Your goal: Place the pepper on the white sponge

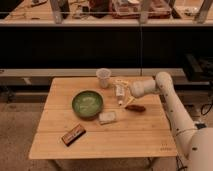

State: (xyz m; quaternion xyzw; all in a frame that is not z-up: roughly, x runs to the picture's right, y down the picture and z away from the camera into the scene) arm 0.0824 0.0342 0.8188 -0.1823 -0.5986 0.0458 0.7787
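Gripper (pixel 129 99) hangs well above the table, beside the bottle, likely to grab pepper. It is open. Pepper lies flat on wooden table (pixel 125 140), not yet on white sponge (pixel 107 117). Sponge sits near, beside green bowl (pixel 87 103): short carry.

The jaws hang beside the bottle (pixel 120 91); bare table (pixel 125 134) separates pepper (pixel 135 108) and white sponge (pixel 107 117), bowl (pixel 87 104) close by.

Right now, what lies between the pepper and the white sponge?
Only bare wooden table between them, in the camera view; the gripper is beyond the pepper.
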